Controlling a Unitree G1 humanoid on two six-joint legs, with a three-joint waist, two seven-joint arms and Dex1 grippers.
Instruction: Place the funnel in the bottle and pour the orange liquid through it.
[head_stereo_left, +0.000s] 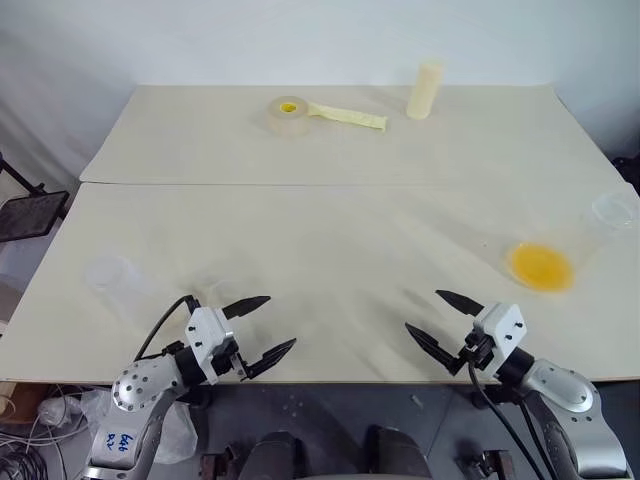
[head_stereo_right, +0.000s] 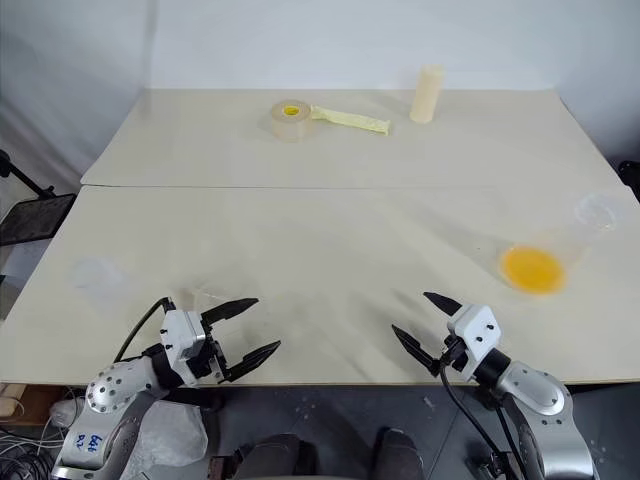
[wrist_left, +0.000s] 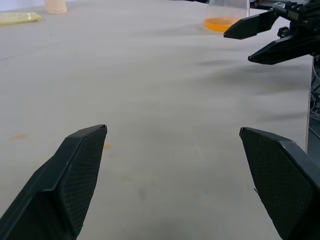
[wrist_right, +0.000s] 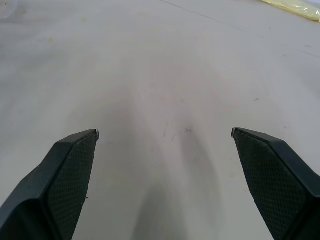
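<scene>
Over on the right side of the counter (head_stereo_left: 330, 225), the orange liquid (head_stereo_left: 541, 266) sits in the bottom of a clear conical cup (head_stereo_left: 575, 245) that stands upright, its rim facing up. A clear plastic vessel (head_stereo_left: 112, 278), faint against the pale surface, is near the counter's left edge; whether it is the bottle or the funnel cannot be told. A second faint clear shape (head_stereo_right: 213, 297) lies just beyond the left gripper (head_stereo_left: 260, 330).

Both grippers hover over the near edge of the counter, well apart from each other and from the cup. The left gripper's jaws are spread wide, empty and touching nothing. The right gripper (head_stereo_left: 433, 322) likewise has its jaws wide apart and holds nothing.

At the far side lie a tape roll (head_stereo_left: 288, 115) with a yellow strip (head_stereo_left: 350, 117) beside it, and an opaque cream cylinder (head_stereo_left: 426, 90) standing upright.
</scene>
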